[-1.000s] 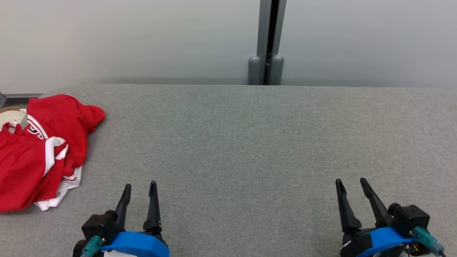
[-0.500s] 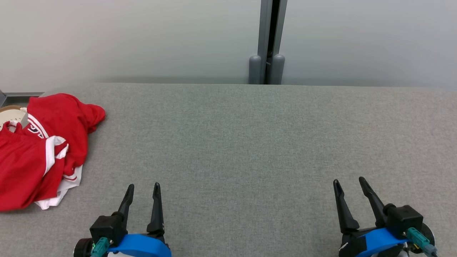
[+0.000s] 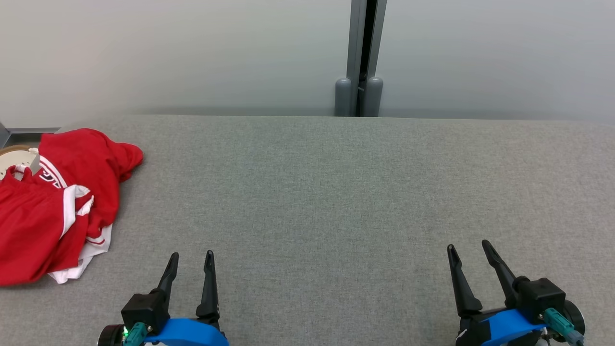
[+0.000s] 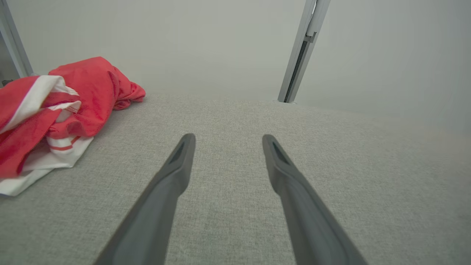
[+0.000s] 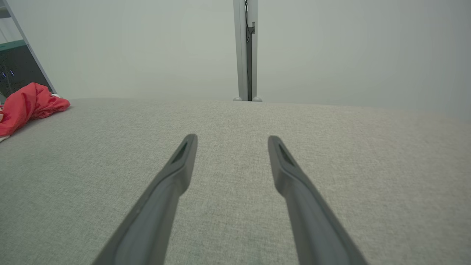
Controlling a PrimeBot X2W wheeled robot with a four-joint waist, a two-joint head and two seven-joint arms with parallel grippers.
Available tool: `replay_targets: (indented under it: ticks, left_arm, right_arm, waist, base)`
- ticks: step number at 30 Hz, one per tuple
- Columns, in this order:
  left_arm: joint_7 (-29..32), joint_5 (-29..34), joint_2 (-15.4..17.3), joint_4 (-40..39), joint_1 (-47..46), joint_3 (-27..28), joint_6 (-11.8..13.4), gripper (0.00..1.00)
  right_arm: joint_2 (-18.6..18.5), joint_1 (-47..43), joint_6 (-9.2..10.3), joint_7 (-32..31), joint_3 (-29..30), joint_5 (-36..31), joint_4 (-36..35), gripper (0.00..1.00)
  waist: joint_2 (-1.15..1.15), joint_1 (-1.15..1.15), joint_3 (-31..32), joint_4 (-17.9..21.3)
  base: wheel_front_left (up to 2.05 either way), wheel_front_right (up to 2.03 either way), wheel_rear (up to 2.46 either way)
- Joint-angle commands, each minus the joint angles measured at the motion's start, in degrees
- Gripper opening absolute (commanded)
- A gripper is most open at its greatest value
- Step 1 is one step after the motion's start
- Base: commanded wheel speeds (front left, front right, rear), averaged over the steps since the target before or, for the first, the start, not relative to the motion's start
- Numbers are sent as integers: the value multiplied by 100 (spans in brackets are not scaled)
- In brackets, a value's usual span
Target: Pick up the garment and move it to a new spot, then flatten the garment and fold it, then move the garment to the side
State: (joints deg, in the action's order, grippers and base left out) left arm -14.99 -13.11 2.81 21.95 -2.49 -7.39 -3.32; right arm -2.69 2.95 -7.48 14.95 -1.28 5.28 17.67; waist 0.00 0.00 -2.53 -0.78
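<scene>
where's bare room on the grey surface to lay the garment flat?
Free: the whole grey surface from the red garment rightwards, between the far edge below the post and the open left gripper and right gripper. Crowded: the left end, where the garment lies crumpled.

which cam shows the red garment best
The head view: the red garment lies crumpled, seen from above, nearly whole. The left wrist view shows it nearer but cropped; the right wrist view catches just a small far corner.

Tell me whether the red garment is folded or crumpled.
Crumpled: the garment lies in a loose heap on the grey surface, white trim twisted through it.
</scene>
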Motion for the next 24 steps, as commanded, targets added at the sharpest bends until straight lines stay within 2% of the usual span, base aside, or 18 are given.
replay_targets:
  ticks: [1,15,19,24]
  left_arm:
    - [-30,-26,13,18,12,33,1,100]
    - [-30,44,14,86,12,-15,-15,100]
    - [-29,45,12,80,-53,-75,-6,100]
    - [-29,48,13,53,-63,-64,30,100]
  right_arm:
    - [-36,-32,-3,37,17,25,16,100]
    - [-35,-87,-3,37,65,18,5,100]
    - [-32,-164,-3,37,177,-14,-17,100]
    - [-30,-201,-3,36,240,-83,-40,100]
  waist:
    - [0,0,7,1]
    - [0,0,21,-65]
    - [0,0,29,-359]
    - [0,0,40,-990]
  base:
    - [0,0,0]
    - [0,0,0]
    - [0,0,0]
    - [0,0,0]
